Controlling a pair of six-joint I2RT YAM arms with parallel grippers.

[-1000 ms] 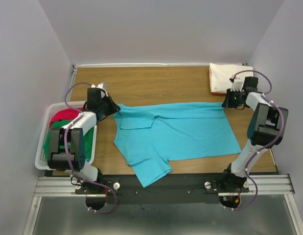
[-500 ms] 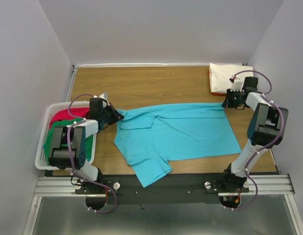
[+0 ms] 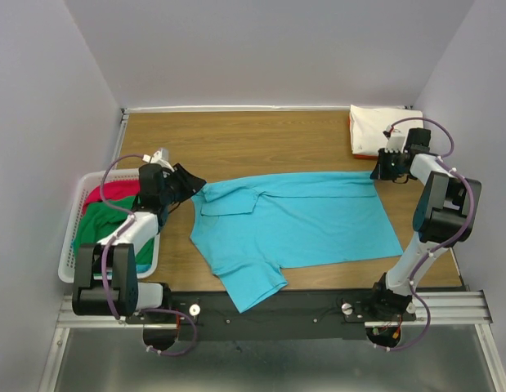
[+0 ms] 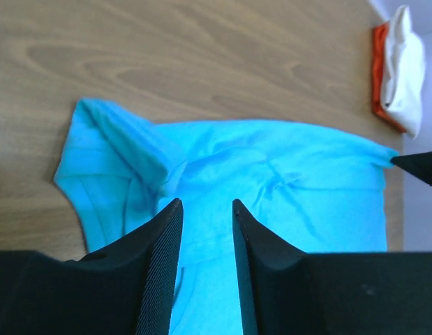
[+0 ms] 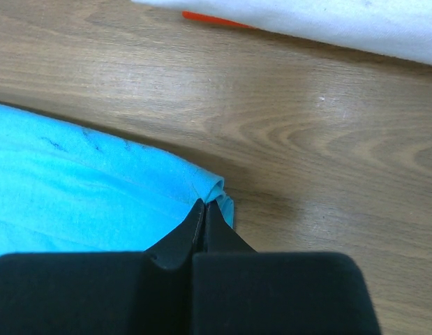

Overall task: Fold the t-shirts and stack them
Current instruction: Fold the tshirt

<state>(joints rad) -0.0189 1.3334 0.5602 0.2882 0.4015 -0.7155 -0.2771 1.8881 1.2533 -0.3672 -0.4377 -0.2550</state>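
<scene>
So the turquoise tee [image 3: 302, 220] is spread out flat across the middle of the tabletop [image 3: 261, 139], collar end to the left, one sleeve flopping toward the near edge. The right tool [image 5: 204, 204] is pinched tight on the tee's far right corner, and you can see the cloth bunched up right at the tips. The left tool [image 4: 206, 203] sits at the tee's left end by the collar with a narrow gap between its fingers. There's nothing in the gap, just blue cloth showing beyond it.

Over in the far right corner there's a folded cream tee [image 4: 400, 70] sitting on top of an orange tee [image 4: 378, 77], well apart from the blue one. On the left, a basket [image 3: 69, 261] holds a red tee [image 3: 114, 192] and a green tee [image 3: 101, 224], both crumpled.
</scene>
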